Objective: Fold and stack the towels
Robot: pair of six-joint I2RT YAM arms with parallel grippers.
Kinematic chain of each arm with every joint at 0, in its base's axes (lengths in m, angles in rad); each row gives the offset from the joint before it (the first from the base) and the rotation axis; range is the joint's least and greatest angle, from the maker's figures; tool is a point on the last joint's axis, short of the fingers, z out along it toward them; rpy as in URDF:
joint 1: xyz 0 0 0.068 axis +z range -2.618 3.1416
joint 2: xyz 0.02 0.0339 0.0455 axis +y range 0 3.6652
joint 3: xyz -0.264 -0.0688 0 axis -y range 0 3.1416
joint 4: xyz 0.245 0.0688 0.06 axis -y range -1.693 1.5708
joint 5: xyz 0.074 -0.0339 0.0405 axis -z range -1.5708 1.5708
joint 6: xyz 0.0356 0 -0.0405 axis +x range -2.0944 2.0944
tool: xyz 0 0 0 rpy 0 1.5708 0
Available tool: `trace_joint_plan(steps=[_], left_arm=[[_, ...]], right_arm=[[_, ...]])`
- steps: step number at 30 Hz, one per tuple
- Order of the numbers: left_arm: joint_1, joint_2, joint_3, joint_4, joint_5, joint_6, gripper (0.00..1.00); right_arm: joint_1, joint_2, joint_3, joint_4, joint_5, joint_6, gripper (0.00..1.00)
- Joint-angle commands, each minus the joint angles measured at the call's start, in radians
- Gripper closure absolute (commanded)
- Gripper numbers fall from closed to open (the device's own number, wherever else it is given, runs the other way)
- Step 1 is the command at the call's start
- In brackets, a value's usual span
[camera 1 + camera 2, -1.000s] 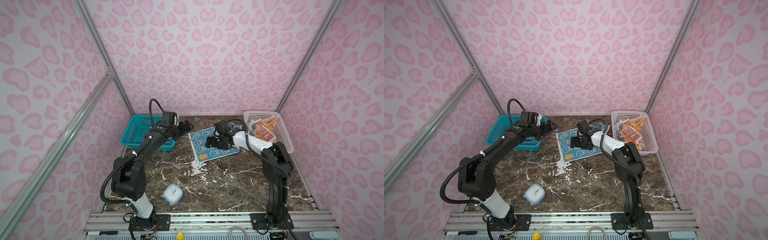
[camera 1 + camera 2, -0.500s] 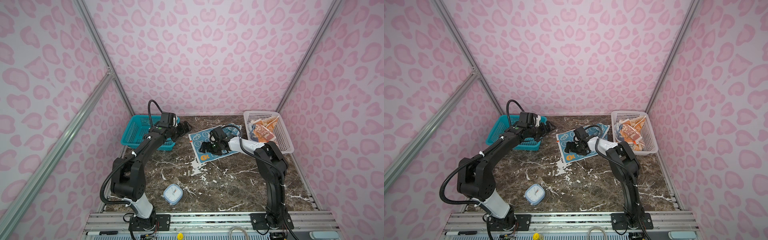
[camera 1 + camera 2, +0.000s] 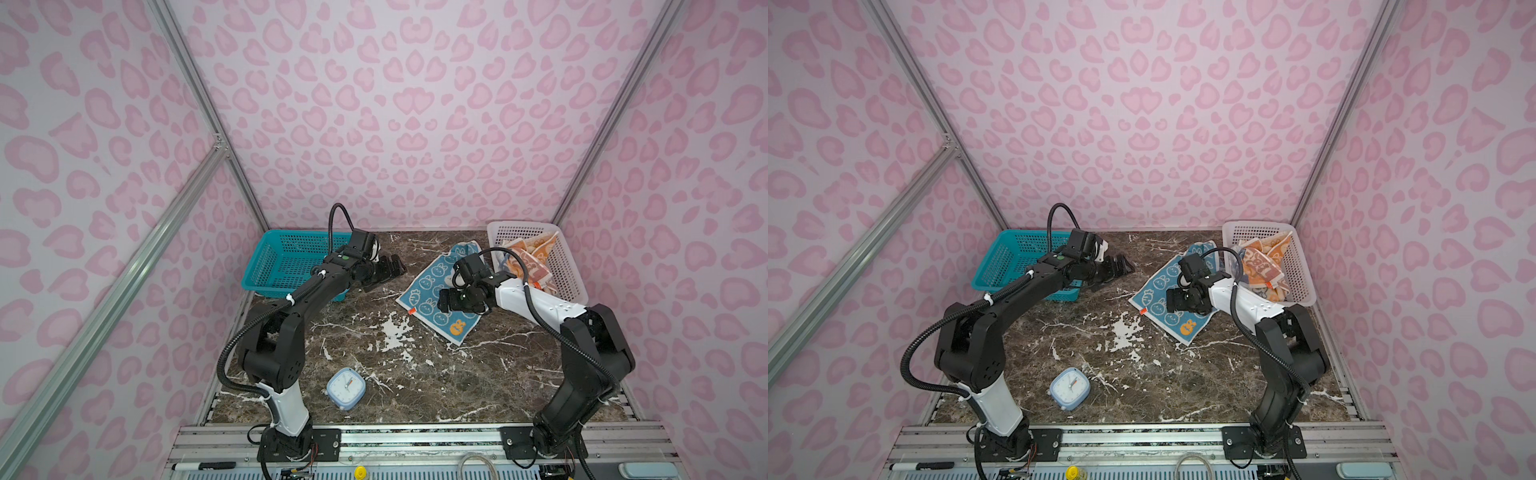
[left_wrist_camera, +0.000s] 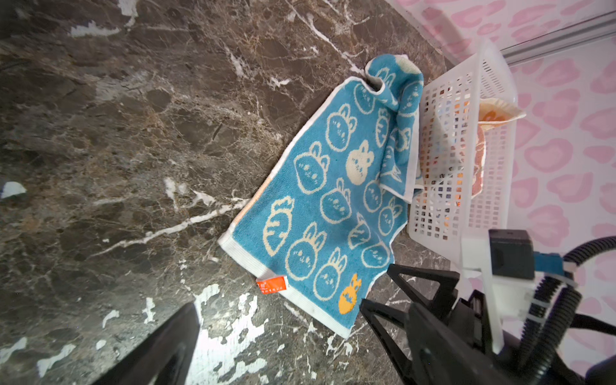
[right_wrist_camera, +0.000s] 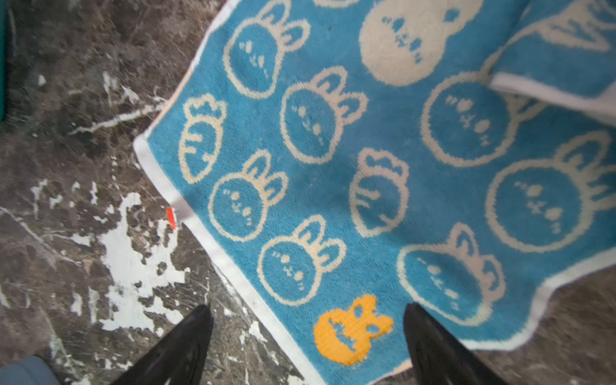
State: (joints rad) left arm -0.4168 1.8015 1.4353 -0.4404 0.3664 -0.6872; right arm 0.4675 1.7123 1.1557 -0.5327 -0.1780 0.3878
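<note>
Lying on the tabletop right of centre, against the white basket, blue towel is unfolded. Right gripper, jaws wide, is now down from mid-towel near its lower corner. Left gripper wide, upper centre, moving towards the towel. Corner grasp likely next.

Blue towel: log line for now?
blue towel: mostly flat, unfolded | right gripper: open over it | left gripper: open, clear

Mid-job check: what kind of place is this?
Likely a lab test booth, not a home: pink printed panels on aluminium posts, marble-look tabletop, two arms bolted to a rail.
</note>
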Motion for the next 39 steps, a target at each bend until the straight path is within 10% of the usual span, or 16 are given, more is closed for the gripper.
trace_joint_plan(steps=[1, 15, 26, 39], left_arm=[[-0.018, 0.036, 0.040, -0.042, 0.010, 0.026, 0.02], [-0.066, 0.190, 0.135, -0.182, -0.021, 0.100, 0.01], [-0.079, 0.275, 0.172, -0.283, -0.113, 0.137, 0.09], [-0.107, 0.429, 0.292, -0.351, -0.165, 0.166, 0.38]], right_arm=[[0.039, -0.022, -0.060, -0.053, 0.061, -0.014, 0.16], [0.128, -0.046, -0.217, -0.022, 0.154, 0.065, 0.43], [0.103, -0.022, -0.229, -0.043, 0.197, 0.050, 0.99], [0.052, -0.065, -0.240, -0.038, 0.164, 0.005, 1.00]])
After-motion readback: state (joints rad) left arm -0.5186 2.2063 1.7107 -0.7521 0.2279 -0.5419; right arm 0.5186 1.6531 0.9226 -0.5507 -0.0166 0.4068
